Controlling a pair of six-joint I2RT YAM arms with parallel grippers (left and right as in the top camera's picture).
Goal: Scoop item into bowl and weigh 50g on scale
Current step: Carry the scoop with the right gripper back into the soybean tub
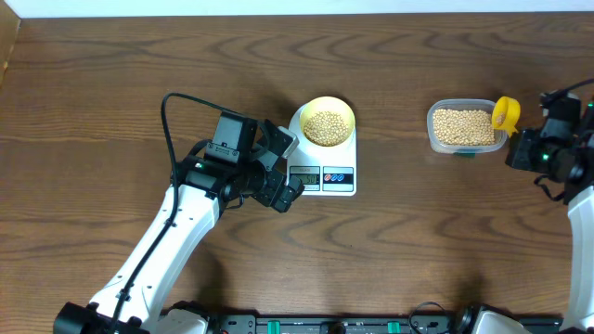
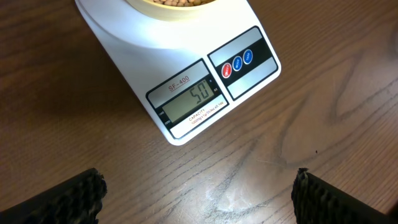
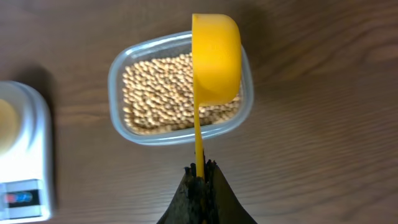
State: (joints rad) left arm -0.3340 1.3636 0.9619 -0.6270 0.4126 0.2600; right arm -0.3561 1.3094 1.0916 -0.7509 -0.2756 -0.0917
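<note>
The left gripper (image 2: 198, 184) is fully open and empty, just left of the scale (image 2: 124, 53), whose display reads 50. The bowl (image 1: 347, 109) of beans (image 1: 326, 127) sits on the scale. The right gripper (image 3: 200, 169) is closed on the handle of the scoop (image 3: 216, 56), above the tub (image 3: 114, 84)

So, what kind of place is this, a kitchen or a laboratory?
Likely a robot test bench, not a real kitchen: a left arm and a right arm stand at a wooden table, with a scale, a bowl and a tub of beans laid out.
</note>
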